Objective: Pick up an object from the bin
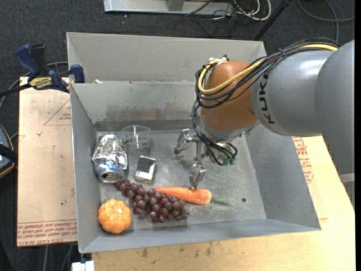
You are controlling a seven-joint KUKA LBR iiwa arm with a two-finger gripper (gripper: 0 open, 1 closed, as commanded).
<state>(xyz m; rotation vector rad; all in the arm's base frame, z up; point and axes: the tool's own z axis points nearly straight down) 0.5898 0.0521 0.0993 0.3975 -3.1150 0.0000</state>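
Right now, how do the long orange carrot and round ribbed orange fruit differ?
The carrot is long, tapered, lying flat; the fruit is round and squat. The carrot lies right of the dark grapes, the fruit left, in the bin's near corner. Both are orange.

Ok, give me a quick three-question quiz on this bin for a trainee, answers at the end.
1. True or false: the hand holds the carrot.
2. Which lies in the front left corner of the bin? A orange B cup C carrot
3. Fill in: a bunch of ___ lies between the orange and the carrot.

Key: 1 false, it is open just above the carrot; 2 A; 3 grapes.
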